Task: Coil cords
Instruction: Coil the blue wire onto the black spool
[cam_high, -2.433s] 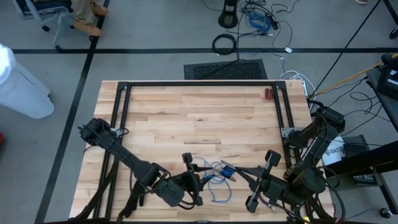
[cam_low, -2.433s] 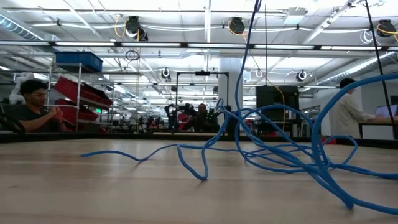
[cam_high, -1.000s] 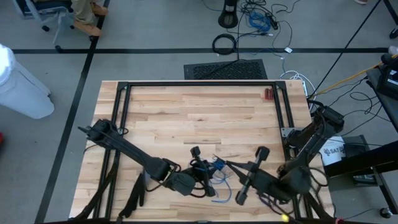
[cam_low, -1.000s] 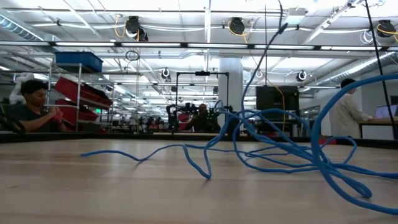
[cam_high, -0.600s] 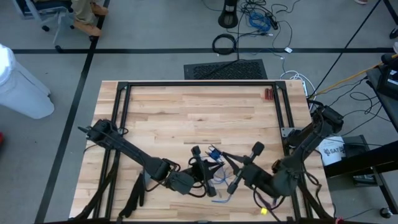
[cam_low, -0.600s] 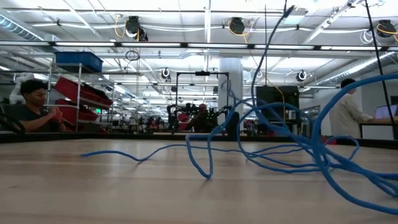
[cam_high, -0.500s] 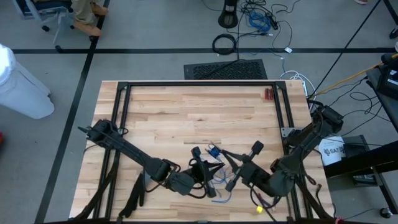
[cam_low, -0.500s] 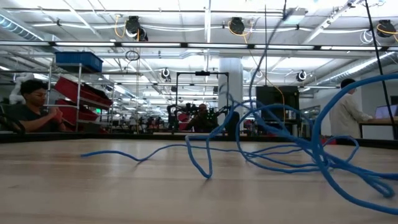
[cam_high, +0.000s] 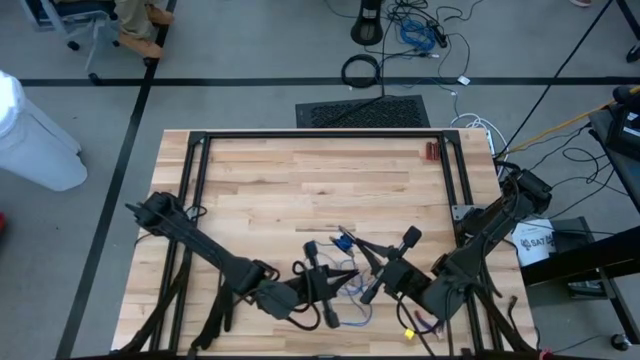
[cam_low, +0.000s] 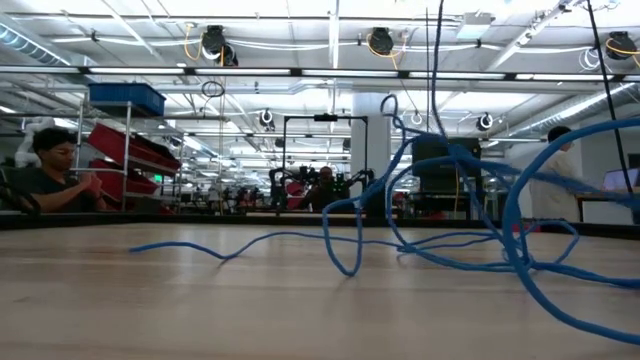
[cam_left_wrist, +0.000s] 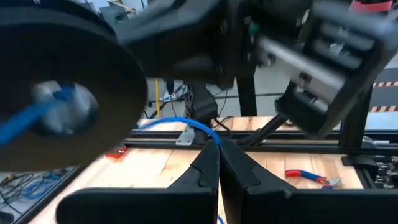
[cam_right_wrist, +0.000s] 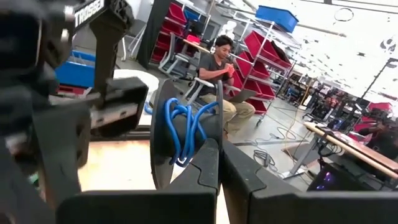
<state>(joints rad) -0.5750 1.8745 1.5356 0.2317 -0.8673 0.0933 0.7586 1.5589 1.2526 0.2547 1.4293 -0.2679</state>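
Near the front edge of the pale wooden table (cam_high: 260, 180), the left gripper (cam_high: 318, 283) has its fingers pinched tight on the thin blue cord (cam_high: 352, 292), apparently moving it round the spool for winding; the cord lies in loose tangled loops between the arms, part lifted; just beside it, the right gripper (cam_high: 358, 247) is clamped shut where cord wraps a dark round spool (cam_right_wrist: 180, 134), not yet neatly coiled.
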